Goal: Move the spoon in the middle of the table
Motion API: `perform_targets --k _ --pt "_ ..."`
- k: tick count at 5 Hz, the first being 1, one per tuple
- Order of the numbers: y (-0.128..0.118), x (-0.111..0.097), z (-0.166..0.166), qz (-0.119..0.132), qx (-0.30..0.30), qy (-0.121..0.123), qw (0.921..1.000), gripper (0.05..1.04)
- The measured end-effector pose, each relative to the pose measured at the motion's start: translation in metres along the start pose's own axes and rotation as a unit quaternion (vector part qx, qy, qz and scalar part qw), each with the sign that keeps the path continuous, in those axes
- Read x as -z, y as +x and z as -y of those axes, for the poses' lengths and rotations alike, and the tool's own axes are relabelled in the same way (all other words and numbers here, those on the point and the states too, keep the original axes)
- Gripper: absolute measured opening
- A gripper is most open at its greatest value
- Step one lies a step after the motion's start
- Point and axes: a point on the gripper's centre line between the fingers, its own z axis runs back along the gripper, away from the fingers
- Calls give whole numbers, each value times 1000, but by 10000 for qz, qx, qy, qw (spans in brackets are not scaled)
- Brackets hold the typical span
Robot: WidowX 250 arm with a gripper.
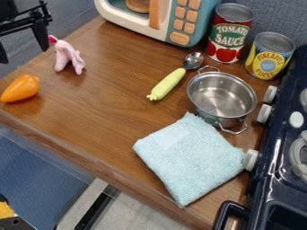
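I have the gripper (24, 54) at the upper left of my camera view, its fingers spread apart with nothing between them. The spoon (167, 84) lies on the wooden table (108, 119), its yellow-green handle slanting down and left from the metal bowl, just beside the silver pot (221, 96). Behind the pot I see two cans (230, 33), and in front a folded light-blue cloth (189, 157). An orange toy vegetable (21, 88) sits near the left edge.
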Motion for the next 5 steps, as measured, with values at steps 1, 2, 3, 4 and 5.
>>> perform_targets --k 1,2,3,4,5 --pt "-4 8 -1 -173 -2 30 9998 1001" --pt "-18 7 22 -596 792 -126 9950 1001" --pt "-32 7 47 -937 1487 -238 9842 1001" --pt "-49 3 78 -1072 2252 -365 9677 1001" --pt "-68 6 111 -1172 3010 -512 9450 1001"
